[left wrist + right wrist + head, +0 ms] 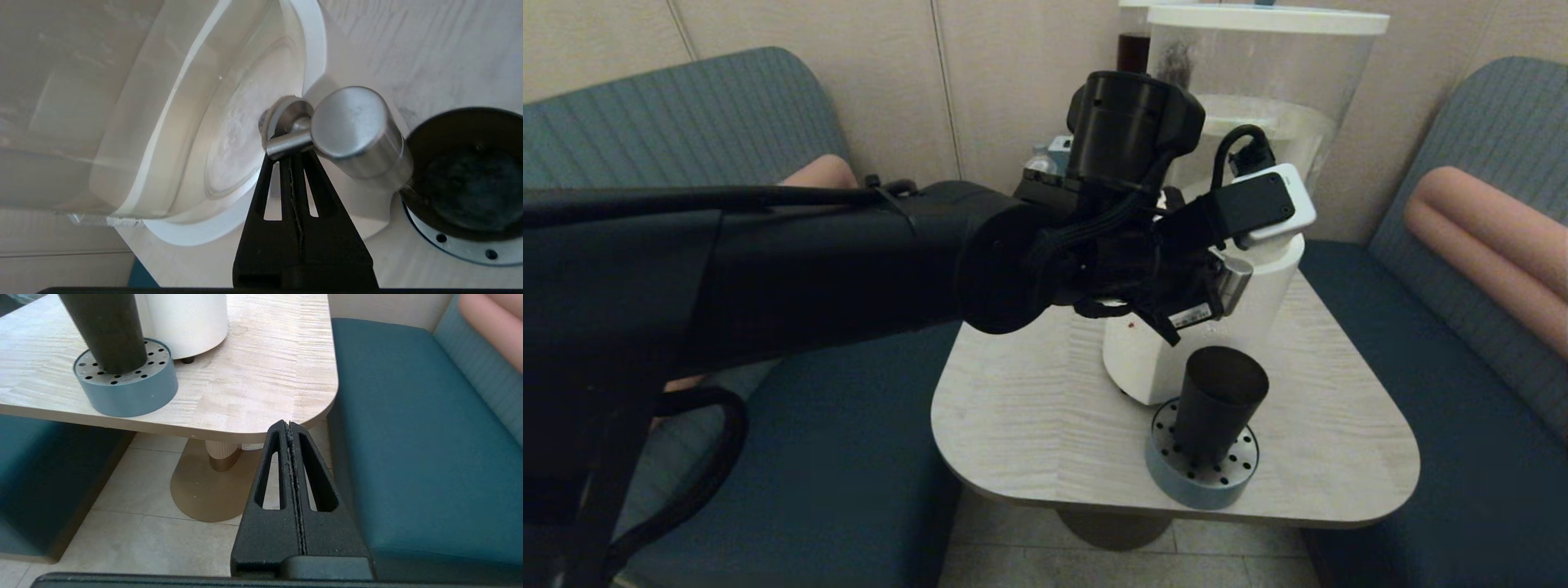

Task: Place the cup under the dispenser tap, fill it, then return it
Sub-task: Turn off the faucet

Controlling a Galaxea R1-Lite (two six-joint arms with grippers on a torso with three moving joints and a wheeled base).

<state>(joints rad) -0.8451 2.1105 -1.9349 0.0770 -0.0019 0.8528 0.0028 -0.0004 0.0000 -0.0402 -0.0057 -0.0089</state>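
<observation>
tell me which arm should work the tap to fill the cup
Left. Its shut pincer already sits against the dispenser tap, with the cup standing below. The right pincer hangs off the table's corner.

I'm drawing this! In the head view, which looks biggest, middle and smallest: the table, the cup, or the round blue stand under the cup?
1. Table
2. Round blue stand
3. Cup, close to the stand in size; its narrower body puts it last.
</observation>
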